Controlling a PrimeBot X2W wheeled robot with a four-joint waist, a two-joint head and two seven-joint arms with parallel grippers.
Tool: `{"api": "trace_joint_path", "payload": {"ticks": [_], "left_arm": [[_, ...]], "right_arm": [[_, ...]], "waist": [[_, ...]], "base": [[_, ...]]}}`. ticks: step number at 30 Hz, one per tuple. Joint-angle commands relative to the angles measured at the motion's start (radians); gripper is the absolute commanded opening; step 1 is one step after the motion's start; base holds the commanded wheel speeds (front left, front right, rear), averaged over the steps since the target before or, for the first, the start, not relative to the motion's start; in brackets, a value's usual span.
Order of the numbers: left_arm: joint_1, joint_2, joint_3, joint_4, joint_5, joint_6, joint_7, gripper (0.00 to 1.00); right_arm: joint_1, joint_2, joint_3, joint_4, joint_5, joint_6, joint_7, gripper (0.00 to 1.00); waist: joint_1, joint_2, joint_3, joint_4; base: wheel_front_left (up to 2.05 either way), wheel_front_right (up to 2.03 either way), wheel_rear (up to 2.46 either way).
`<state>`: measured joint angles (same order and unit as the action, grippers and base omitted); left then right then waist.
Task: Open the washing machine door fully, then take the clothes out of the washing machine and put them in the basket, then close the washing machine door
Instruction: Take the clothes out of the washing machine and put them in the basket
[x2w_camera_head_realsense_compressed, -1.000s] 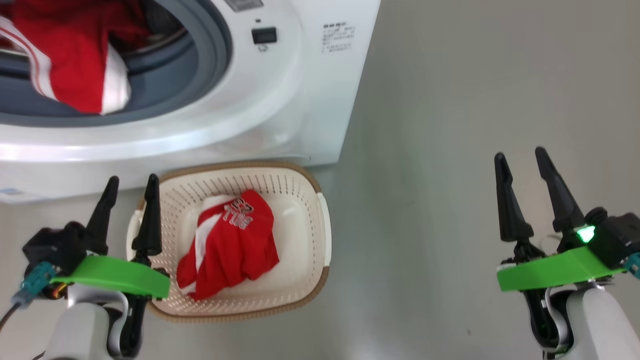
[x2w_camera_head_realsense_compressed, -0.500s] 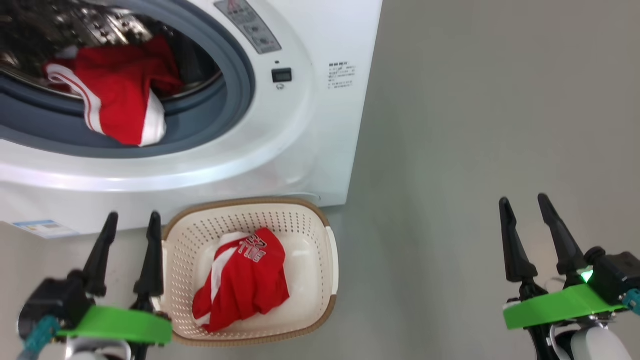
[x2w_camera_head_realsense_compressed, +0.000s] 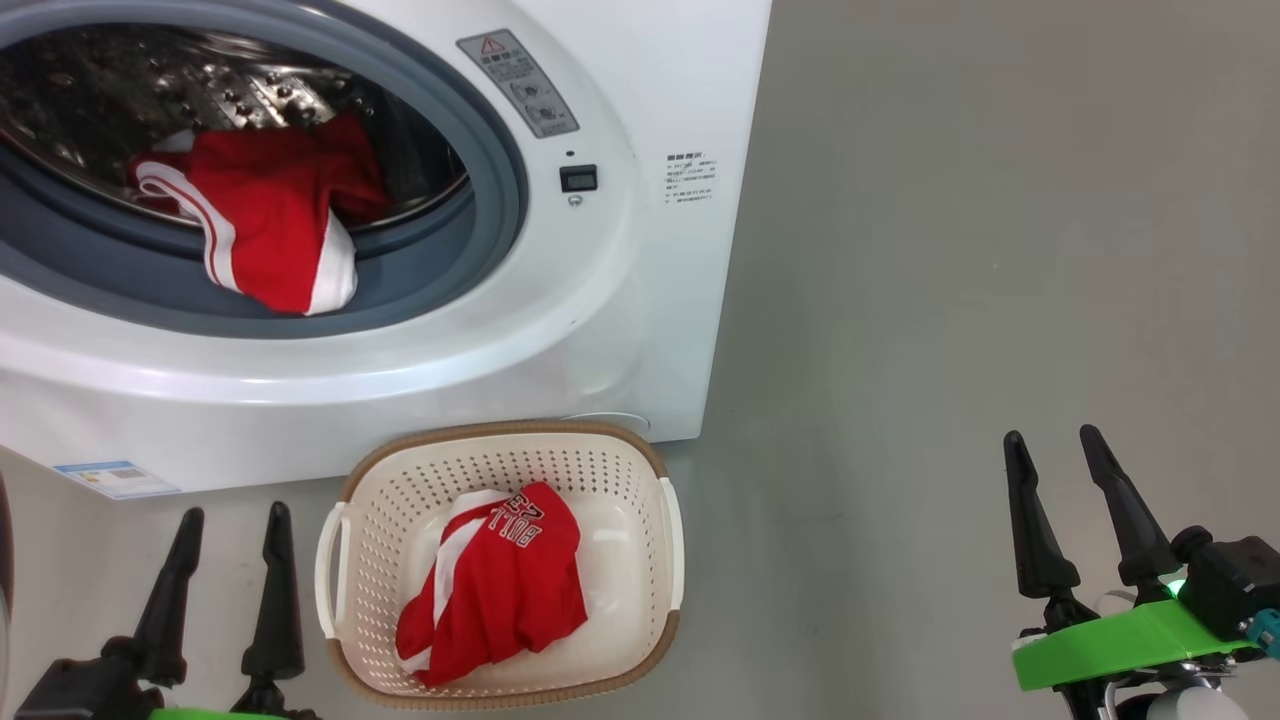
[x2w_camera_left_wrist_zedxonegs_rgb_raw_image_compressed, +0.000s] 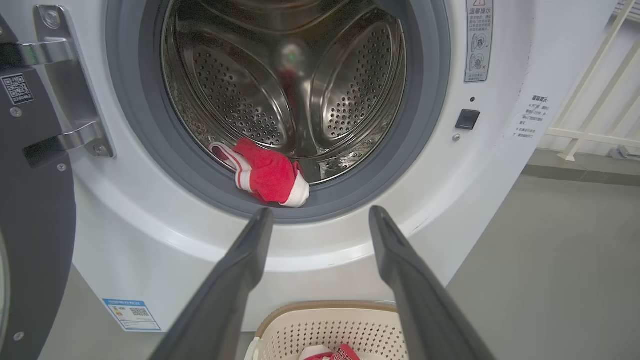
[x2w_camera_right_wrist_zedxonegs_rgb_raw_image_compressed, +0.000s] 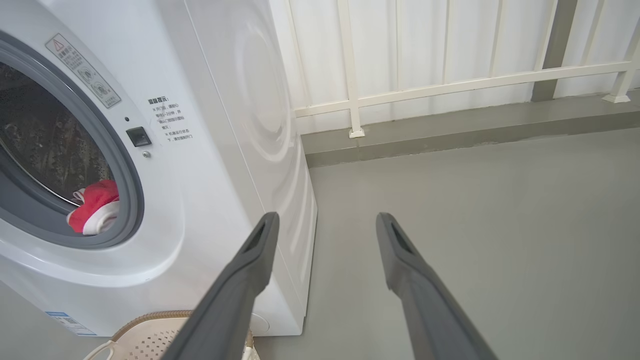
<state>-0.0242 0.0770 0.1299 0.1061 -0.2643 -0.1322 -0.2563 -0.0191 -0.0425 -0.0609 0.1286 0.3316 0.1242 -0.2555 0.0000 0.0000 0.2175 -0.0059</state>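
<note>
Left claw (x2w_camera_head_realsense_compressed: 234, 510) and right claw (x2w_camera_head_realsense_compressed: 1050, 433), both spread empty, left now drawn clear of the basket (x2w_camera_head_realsense_compressed: 505, 430) holding one red jersey (x2w_camera_head_realsense_compressed: 495, 590); second red garment (x2w_camera_head_realsense_compressed: 270, 240) waits on washing machine (x2w_camera_head_realsense_compressed: 600, 330) gasket.

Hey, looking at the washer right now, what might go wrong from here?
1. The red garment hangs over the grey gasket; a poor pinch may drag it onto the floor beside the basket.
2. The open door stands just left of the left fingers; reaching in may knock it.
3. Closing with cloth on the gasket would trap it.
</note>
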Motion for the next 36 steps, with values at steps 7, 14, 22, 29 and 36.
{"api": "trace_joint_path", "payload": {"ticks": [7, 14, 22, 29, 36], "left_arm": [[-0.011, 0.002, 0.04, -0.032, 0.009, 0.002, -0.006, 1.0], [-0.033, 0.004, 0.038, -0.021, 0.01, 0.002, -0.006, 1.0], [-0.15, 0.025, 0.017, 0.083, 0.037, 0.002, -0.006, 1.0], [-0.32, 0.058, -0.001, 0.194, 0.049, 0.002, -0.006, 1.0], [-0.524, 0.119, -0.004, 0.359, 0.086, 0.002, -0.006, 1.0]], "right_arm": [[-0.005, -0.008, 0.016, -0.022, -0.008, 0.007, -0.006, 1.0], [-0.018, -0.008, 0.017, -0.023, -0.005, 0.007, -0.006, 1.0], [-0.049, -0.008, 0.026, -0.028, 0.0, 0.007, -0.006, 1.0], [-0.09, -0.008, 0.039, -0.041, -0.001, 0.007, -0.006, 1.0], [-0.139, -0.008, 0.05, -0.057, 0.011, 0.007, -0.006, 1.0]], "waist": [[0.0, 0.0, 0.009, -0.003], [0.0, 0.0, 0.026, -0.003], [0.0, 0.0, 0.084, -0.004], [0.0, 0.0, 0.161, -0.018], [0.0, 0.0, 0.259, -0.056]], "base": [[0.0, 0.0, 0.0], [0.0, 0.0, 0.0], [0.0, 0.0, 0.0], [0.0, 0.0, 0.0], [0.0, 0.0, 0.0]]}}
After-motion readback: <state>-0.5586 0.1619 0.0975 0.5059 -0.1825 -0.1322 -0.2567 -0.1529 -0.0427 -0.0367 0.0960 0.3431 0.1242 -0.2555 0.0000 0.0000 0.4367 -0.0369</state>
